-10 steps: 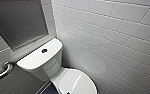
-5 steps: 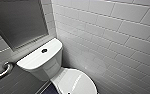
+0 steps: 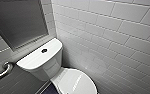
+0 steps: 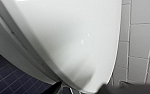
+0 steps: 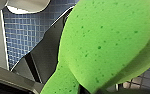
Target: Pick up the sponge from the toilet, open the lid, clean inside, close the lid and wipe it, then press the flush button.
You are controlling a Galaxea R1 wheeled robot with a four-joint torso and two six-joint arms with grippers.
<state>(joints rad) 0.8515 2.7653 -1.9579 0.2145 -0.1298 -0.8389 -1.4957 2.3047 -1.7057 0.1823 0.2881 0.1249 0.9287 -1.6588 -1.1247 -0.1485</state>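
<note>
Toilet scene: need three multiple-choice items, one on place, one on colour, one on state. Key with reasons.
1. Where is the flush button?
A. in the top of the tank
B. on the wall
C. on the floor

2. What colour is the sponge?
A. yellow
B. green
C. pink

3. How is the toilet lid?
A. up
B. taken off
C. down

Key:
1 A, the head view shows the dark round button set in the white tank top.
2 B, it shows bright green in the right wrist view.
3 C, the lid lies flat over the bowl.
</note>
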